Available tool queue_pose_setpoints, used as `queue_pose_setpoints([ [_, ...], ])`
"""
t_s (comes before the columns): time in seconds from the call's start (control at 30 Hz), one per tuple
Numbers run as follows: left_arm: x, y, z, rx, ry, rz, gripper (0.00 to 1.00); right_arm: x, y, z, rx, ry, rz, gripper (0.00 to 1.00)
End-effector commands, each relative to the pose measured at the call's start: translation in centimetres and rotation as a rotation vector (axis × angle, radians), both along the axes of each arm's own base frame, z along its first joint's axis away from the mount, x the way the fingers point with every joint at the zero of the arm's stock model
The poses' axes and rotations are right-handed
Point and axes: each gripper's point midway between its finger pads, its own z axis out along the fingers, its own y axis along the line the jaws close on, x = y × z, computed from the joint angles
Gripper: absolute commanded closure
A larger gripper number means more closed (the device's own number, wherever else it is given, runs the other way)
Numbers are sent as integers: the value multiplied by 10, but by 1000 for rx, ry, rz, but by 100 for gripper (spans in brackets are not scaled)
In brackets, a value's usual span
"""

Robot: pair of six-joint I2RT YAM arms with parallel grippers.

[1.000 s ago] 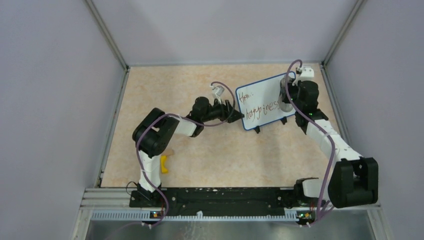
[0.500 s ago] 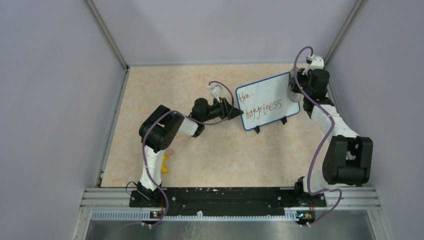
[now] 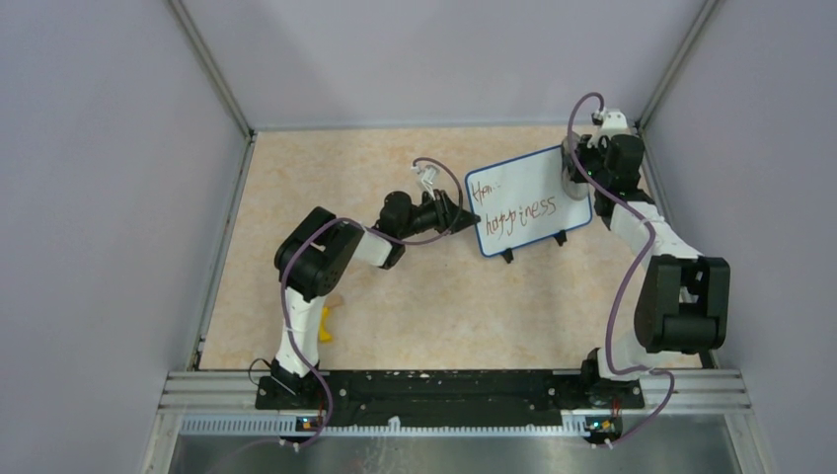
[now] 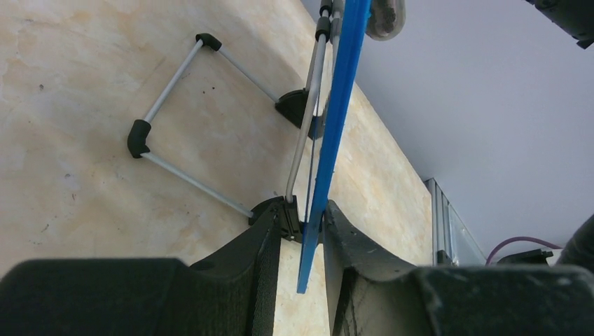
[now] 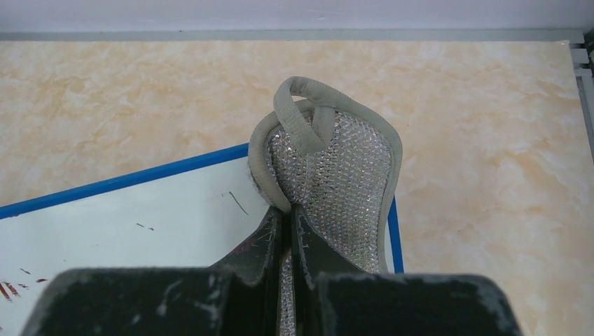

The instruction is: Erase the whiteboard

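Right gripper (image 5: 287, 218) is clamped on the eraser (image 5: 340, 168) at the whiteboard (image 3: 528, 202) corner. Left gripper (image 4: 302, 227) straddles its edge, can't tell if it's gripping.

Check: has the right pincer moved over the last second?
Yes. The right pincer, holding the eraser pad, has moved toward the far right corner of the whiteboard.

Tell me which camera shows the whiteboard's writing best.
The top view: the whiteboard faces it, all writing visible. The left wrist view sees only its blue edge; the right wrist view shows one corner behind the eraser.
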Motion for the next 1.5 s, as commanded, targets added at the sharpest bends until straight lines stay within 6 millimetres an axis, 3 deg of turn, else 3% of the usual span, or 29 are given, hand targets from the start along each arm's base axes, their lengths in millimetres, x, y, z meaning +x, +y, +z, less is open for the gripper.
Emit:
queue_pose_setpoints([
  [0.0, 9, -5, 10, -22, -57, 1, 69, 15, 4, 34, -22, -107, 37, 100],
  [0.13, 11, -7, 6, -15, -50, 0, 79, 14, 9, 26, -31, -105, 74, 100],
  [0.27, 14, -7, 1, 8, -48, 4, 98, 10, 18, 16, -31, -100, 134, 100],
  [0.5, 16, -2, -8, 93, -75, 19, 100, 4, 40, -5, -11, -66, 206, 100],
  [0.73, 19, 3, -11, 159, -98, 37, 100, -16, 108, -32, -53, -22, 349, 100],
  [1.1, 19, 4, -3, 176, -128, 44, 100, -67, 220, -65, -50, 38, 609, 100],
  [1.3, 17, 3, -4, 180, -128, 40, 100, -83, 249, -53, 55, 23, 717, 100],
  [1.47, 16, 4, -7, 189, -126, 36, 100, -79, 256, -37, 91, -9, 733, 100],
])
